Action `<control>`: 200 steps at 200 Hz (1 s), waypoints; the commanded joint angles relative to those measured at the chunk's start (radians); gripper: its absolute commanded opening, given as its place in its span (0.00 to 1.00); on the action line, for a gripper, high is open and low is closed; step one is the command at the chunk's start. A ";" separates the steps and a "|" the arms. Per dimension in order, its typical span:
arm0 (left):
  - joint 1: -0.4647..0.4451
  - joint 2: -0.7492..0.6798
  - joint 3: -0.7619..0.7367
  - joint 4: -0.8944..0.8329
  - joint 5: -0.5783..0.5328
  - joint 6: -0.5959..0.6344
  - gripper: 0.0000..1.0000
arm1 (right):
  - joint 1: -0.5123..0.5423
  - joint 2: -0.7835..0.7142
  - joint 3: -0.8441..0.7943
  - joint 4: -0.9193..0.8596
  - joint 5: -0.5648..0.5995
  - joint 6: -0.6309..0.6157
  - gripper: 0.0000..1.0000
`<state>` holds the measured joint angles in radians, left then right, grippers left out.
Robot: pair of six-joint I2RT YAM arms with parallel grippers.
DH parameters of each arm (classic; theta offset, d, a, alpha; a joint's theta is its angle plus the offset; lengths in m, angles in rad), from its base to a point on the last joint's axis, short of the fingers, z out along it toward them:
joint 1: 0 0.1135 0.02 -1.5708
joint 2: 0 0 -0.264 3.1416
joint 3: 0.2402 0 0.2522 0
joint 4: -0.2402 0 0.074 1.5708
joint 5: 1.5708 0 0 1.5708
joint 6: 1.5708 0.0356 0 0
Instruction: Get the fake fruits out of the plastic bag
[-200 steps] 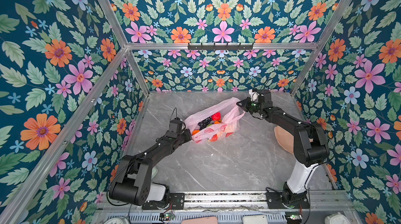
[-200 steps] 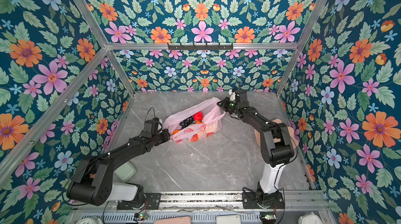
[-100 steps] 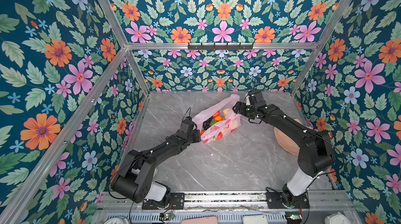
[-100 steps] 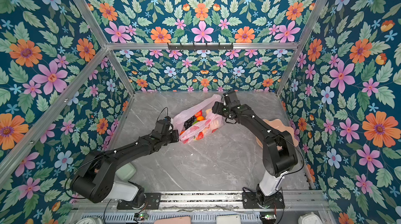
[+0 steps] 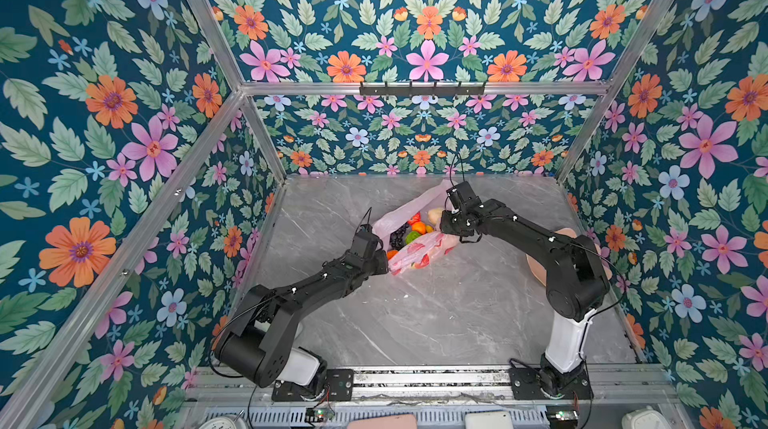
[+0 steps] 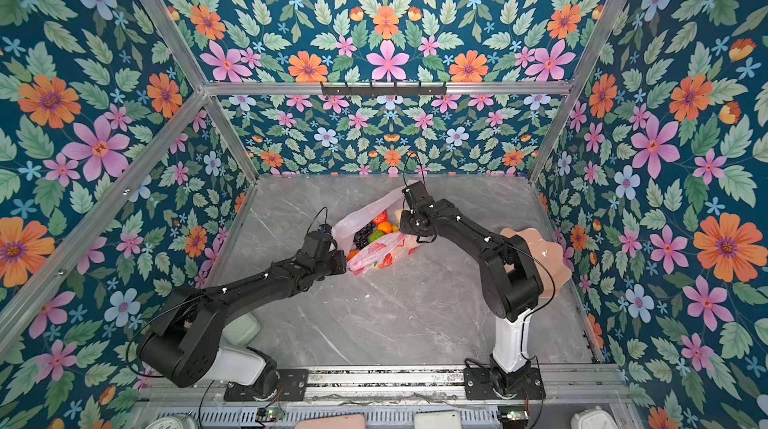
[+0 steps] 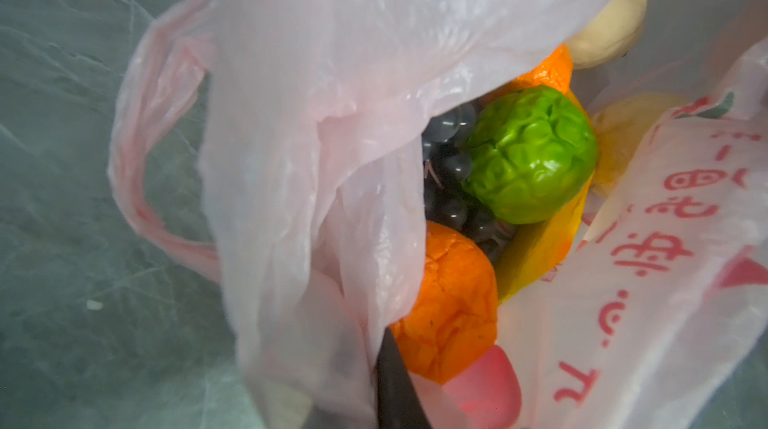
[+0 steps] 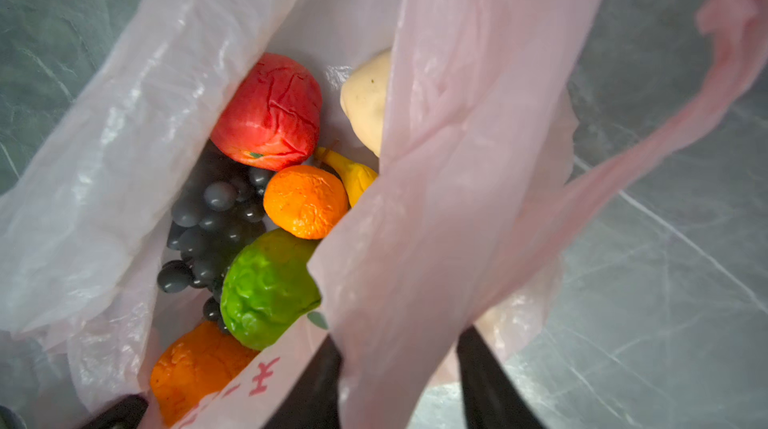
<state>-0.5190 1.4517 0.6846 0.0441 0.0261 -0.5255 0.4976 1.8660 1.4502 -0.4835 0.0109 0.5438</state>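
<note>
The bag [image 5: 419, 254] lies crumpled near the middle of the counter [image 5: 415, 323], toward the back, its mouth gaping between the two arms in both top views. All the fruits sit inside it: in the right wrist view a red fruit [image 8: 270, 111] rests against the grapes [image 8: 212, 219], with an orange [image 8: 305, 200] and a green fruit [image 8: 266, 290] beside them. The tip of a banana [image 8: 353, 173] and a cream lump [image 8: 368, 103] are half hidden by film, and a second orange [image 7: 449, 306] lies nearest the left arm. The left tool [image 5: 384, 260] is at the bag's near rim. Only one dark finger [image 7: 395, 389] shows, the rest is under film, so I cannot tell whether it is clenched. The right tool [image 8: 399, 335] is at the far rim, jaws apart with a loose band of film running between them, unpinched. A plate [image 6: 540, 256] sits at the right wall, behind the right arm.
</note>
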 commanded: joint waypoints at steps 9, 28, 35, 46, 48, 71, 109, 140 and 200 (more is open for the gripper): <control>0.000 0.000 -0.007 -0.002 -0.074 -0.075 0.14 | -0.053 -0.108 -0.169 0.153 -0.072 0.020 0.04; 0.007 -0.016 -0.038 0.034 -0.087 -0.125 0.15 | -0.148 -0.197 -0.363 0.371 -0.250 0.112 0.00; 0.011 -0.017 -0.048 0.048 -0.081 -0.139 0.15 | -0.178 -0.226 -0.430 0.462 -0.323 0.139 0.00; 0.016 -0.017 -0.058 0.061 -0.063 -0.152 0.17 | -0.220 -0.247 -0.512 0.587 -0.420 0.177 0.00; 0.017 -0.015 -0.060 0.062 -0.059 -0.153 0.18 | -0.226 -0.248 -0.524 0.602 -0.433 0.184 0.00; 0.019 -0.021 -0.073 0.043 -0.019 -0.143 0.38 | -0.246 -0.232 -0.581 0.642 -0.474 0.200 0.00; 0.019 -0.147 -0.036 -0.141 -0.067 -0.019 0.74 | -0.245 -0.268 -0.597 0.595 -0.413 0.166 0.00; 0.016 -0.145 0.145 -0.418 -0.164 0.146 0.88 | -0.245 -0.279 -0.556 0.490 -0.355 0.121 0.00; -0.092 0.041 0.497 -0.561 -0.365 0.324 0.96 | -0.246 -0.292 -0.563 0.488 -0.341 0.113 0.00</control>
<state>-0.6102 1.4353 1.1118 -0.4831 -0.2806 -0.3134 0.2523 1.5826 0.8913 0.0051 -0.3504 0.6693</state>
